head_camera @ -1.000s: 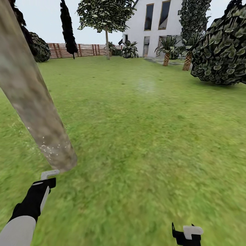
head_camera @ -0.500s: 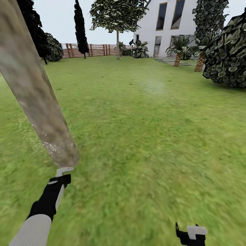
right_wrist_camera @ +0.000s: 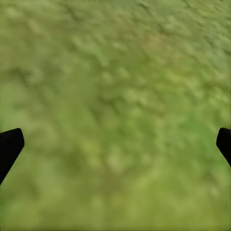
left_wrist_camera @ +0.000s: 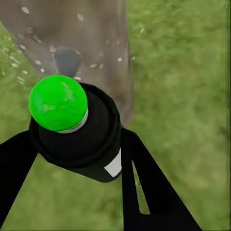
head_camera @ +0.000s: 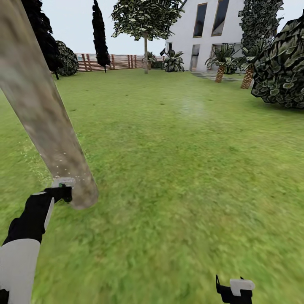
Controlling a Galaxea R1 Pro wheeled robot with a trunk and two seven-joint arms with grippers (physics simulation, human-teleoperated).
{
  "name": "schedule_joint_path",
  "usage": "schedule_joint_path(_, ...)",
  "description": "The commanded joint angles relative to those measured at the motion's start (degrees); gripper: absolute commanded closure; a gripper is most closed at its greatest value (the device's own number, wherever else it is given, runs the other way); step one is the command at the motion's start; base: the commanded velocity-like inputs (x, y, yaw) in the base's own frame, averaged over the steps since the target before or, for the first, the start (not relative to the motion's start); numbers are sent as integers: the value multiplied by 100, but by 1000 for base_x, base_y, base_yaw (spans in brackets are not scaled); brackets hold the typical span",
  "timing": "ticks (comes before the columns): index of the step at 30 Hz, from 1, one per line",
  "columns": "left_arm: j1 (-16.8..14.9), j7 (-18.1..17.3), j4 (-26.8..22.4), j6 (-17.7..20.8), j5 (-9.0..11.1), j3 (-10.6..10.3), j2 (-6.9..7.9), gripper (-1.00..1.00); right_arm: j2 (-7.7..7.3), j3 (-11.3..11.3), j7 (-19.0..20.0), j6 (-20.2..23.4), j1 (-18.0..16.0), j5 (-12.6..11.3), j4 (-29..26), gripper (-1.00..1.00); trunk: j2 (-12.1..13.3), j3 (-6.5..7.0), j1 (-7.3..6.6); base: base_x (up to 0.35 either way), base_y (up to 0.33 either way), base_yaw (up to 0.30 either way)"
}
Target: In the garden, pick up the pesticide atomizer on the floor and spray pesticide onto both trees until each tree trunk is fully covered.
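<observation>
The left gripper (head_camera: 63,191) is raised at the base of the near tree trunk (head_camera: 42,114), a thick grey-brown mottled column that leans across the left of the head view and meets the grass lawn (head_camera: 181,169) just beside the gripper. The left wrist view shows the pesticide atomizer (left_wrist_camera: 79,130) clamped between the two black fingers (left_wrist_camera: 144,187), a dark bottle with a small white label on its side and a round cap on top that reads bright green here; its top points at the bark close in front. White specks of pesticide (left_wrist_camera: 79,17) dot the trunk around a small dark patch just beyond the cap, and a few pale specks also show on the lower trunk in the head view (head_camera: 63,162), with more scattered over the grass to the trunk's left. The right gripper (head_camera: 236,290) hangs low at the bottom right of the head view, well apart from the trunk; in the right wrist view its black fingertips (right_wrist_camera: 9,147) stand wide apart at the two edges with nothing between them, over blurred grass. Farther off, a brown slatted fence (head_camera: 114,62) closes the back of the garden, a small leafy tree with a thin pale stem (head_camera: 145,25) stands before it, a white house (head_camera: 202,29) rises at the right, squat palms (head_camera: 220,59) stand near its wall, and a large dark-leaved bush (head_camera: 280,67) fills the right edge.
</observation>
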Motion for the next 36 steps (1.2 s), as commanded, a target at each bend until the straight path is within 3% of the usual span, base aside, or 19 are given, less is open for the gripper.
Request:
schedule_joint_path(1,-62,-25,-17,137,-10,-32,8,100,0,0,0,-3,0,0,0,-100,0,-1,0,0,0,213)
schedule_joint_path(10,-230,-30,-69,266,-38,-62,10,100,1,0,3,-1,0,1,-1,-100,0,-1,0,0,0,261)
schedule_joint_path(19,-158,48,-249,261,-94,-22,49,100,0,0,9,-1,0,8,0,-100,0,-1,0,242,115,10)
schedule_joint_path(22,156,120,-219,235,-105,1,171,100,0,0,9,-4,0,1,-1,-100,0,-1,0,243,239,20)
schedule_joint_path(25,265,177,-215,239,-100,11,210,100,1,0,9,-5,0,1,1,-100,0,-1,0,165,204,213)
schedule_joint_path(36,286,187,-191,250,-80,-40,47,100,1,0,9,0,0,2,1,-100,0,-1,0,8,-126,56)
